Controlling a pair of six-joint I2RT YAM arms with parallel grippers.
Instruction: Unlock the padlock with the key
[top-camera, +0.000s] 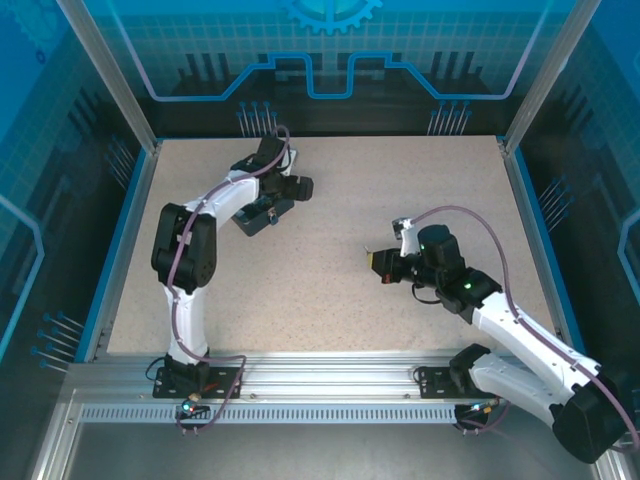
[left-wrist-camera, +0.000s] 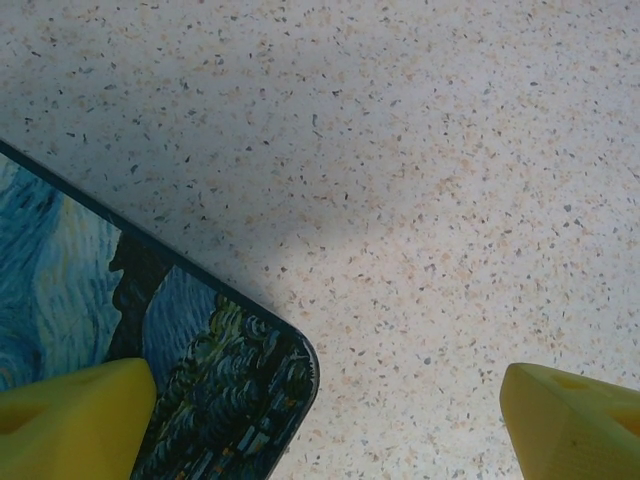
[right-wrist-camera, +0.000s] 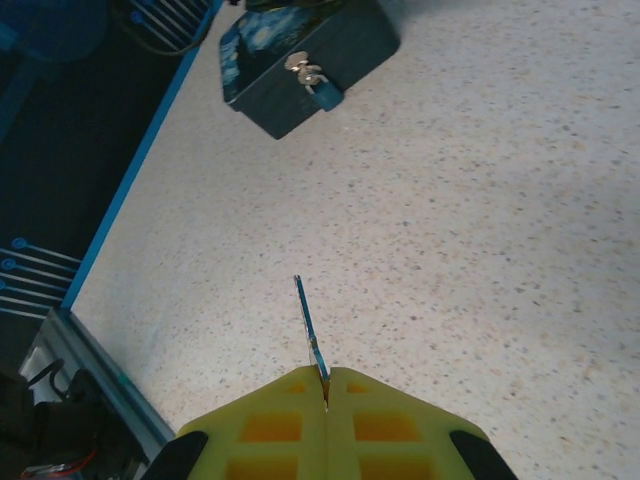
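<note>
The blue-and-yellow starry-night tin (right-wrist-camera: 300, 45) lies at the far left of the table. The small blue-grey padlock (right-wrist-camera: 322, 90) hangs on its near side from a metal hasp. My right gripper (right-wrist-camera: 325, 385) is shut on the key (right-wrist-camera: 308, 322), a thin blade that sticks out forward and points toward the tin across bare table. In the top view the right gripper (top-camera: 378, 262) is mid-table, well apart from the tin (top-camera: 262, 215). My left gripper (left-wrist-camera: 328, 400) is open above a rounded corner of the tin (left-wrist-camera: 220, 380), with one yellow finger (left-wrist-camera: 70, 420) over the lid.
The speckled table (top-camera: 330, 300) has a blue raised rim on the left (top-camera: 125, 250) and a metal rail along the near edge (top-camera: 330, 385). Open surface lies between the key and the tin.
</note>
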